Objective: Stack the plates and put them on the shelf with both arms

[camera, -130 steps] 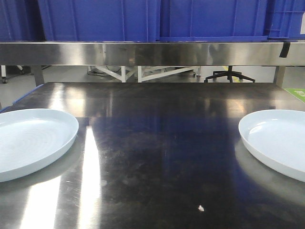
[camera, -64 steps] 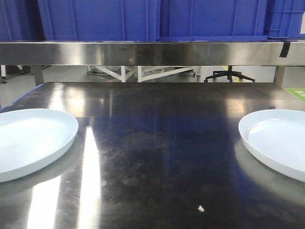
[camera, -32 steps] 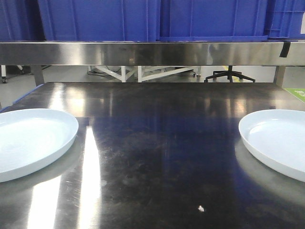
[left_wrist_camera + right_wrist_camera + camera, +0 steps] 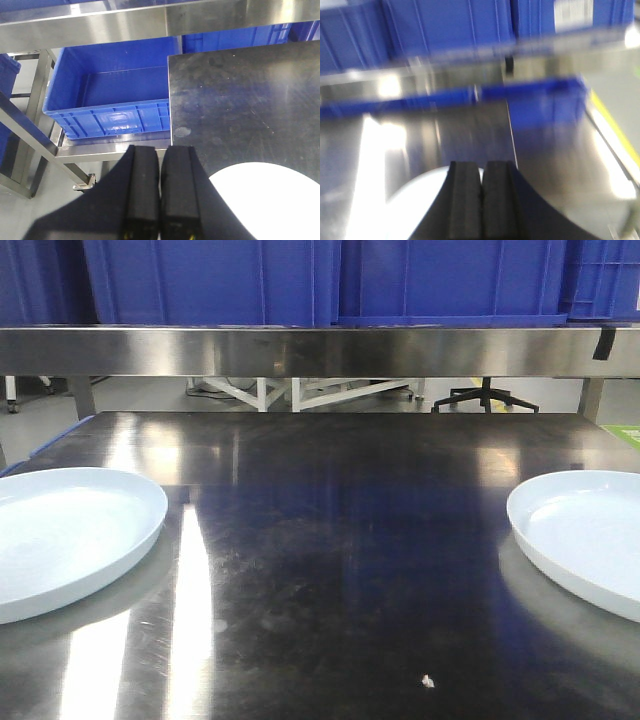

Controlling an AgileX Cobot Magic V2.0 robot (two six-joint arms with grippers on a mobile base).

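Note:
Two pale bluish-white plates lie flat on the dark steel table [image 4: 340,530]: one at the left edge [image 4: 65,535], one at the right edge [image 4: 590,540]. Neither arm shows in the front view. In the left wrist view my left gripper [image 4: 160,150] is shut with nothing in it, hovering by the table's left edge, the left plate [image 4: 270,200] just to its right. The right wrist view is blurred; my right gripper [image 4: 481,165] is shut and empty over the far rim of the right plate [image 4: 415,205]. The steel shelf [image 4: 320,350] runs across above the table's back.
Blue plastic crates [image 4: 330,280] fill the shelf top. Another blue crate [image 4: 110,100] sits on a lower rack left of the table. A small white crumb [image 4: 427,680] lies near the table's front. An office chair base [image 4: 485,400] stands behind.
The front view has shifted slightly, so both plates sit a few pixels further right in the picture. The plates have not moved on the table.

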